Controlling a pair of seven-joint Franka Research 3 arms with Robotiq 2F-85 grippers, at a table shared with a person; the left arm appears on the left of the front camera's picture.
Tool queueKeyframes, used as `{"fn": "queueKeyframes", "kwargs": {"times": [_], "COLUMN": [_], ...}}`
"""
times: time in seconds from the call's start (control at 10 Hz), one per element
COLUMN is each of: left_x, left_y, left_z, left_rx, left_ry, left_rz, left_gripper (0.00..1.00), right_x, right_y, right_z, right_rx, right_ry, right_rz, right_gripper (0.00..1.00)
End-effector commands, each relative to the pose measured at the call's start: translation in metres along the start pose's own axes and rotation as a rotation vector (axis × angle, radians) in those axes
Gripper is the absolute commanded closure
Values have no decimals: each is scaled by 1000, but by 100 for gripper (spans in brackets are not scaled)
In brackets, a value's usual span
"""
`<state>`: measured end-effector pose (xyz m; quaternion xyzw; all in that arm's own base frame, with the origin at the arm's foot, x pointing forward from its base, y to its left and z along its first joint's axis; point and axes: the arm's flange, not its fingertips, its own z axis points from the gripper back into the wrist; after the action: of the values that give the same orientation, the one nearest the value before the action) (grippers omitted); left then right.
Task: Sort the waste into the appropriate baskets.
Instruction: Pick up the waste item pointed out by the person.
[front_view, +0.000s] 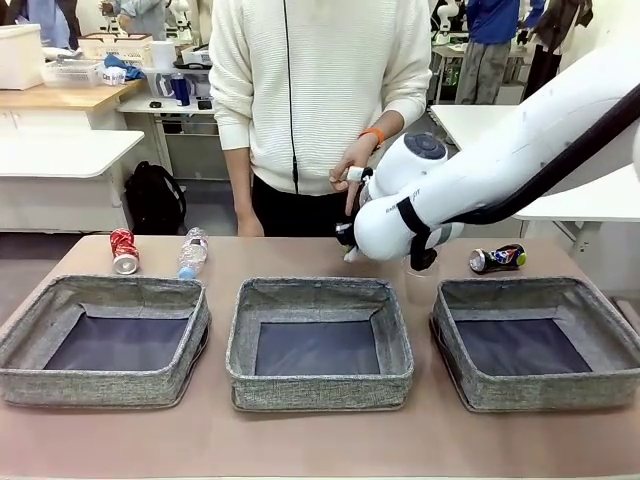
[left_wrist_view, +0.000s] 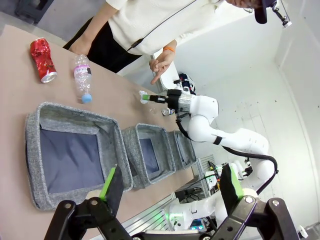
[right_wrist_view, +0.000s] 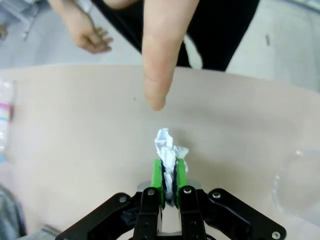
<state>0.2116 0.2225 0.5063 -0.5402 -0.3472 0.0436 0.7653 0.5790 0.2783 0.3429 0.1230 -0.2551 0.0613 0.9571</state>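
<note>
Pinching the crumpled white paper ball (right_wrist_view: 165, 142), right end effector (right_wrist_view: 169, 166) hides its base — left end effector (left_wrist_view: 170, 174) spread.

The table (front_view: 320, 440) holds three baskets (front_view: 320, 385) in front of the jaws of the right gripper (right_wrist_view: 169, 170). A red can (front_view: 124, 251) and a bottle (front_view: 192, 252) lie to their left, and a dark can (front_view: 497, 259) to their right.

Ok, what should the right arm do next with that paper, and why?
Probably lift it and swing back toward the baskets: the right tool is shut on the paper ball, low over the table beyond them. Which basket, I cannot tell.
</note>
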Motion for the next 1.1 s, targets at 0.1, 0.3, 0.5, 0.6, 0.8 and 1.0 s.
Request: {"fn": "queueKeyframes", "kwargs": {"times": [0.1,0.3,0.5,0.6,0.8,1.0], "left_x": [1,1,1,1,1,1], "left_y": [-2,-2,-2,-2,-2,-2], "left_z": [-1,-1,-1,-1,-1,-1], "left_rx": [-13,-13,-13,-13,-13,-13], "left_ry": [-5,-5,-5,-5,-5,-5], "left_rz": [-21,-21,-21,-21,-21,-21], "left_gripper": [0,0,0,0,0,0], "right_x": [-18,-60,-104,-106,-99,-64], "right_y": [-2,7,18,23,30,75], "right_z": [163,263,306,295,321,291], "right_rx": [117,100,142,56,92,132], "right_ry": [91,130,-14,-68,3,125], "right_rz": [-89,-69,39,9,-7,42], "right_gripper": [100,100,100,100,89,89]}}
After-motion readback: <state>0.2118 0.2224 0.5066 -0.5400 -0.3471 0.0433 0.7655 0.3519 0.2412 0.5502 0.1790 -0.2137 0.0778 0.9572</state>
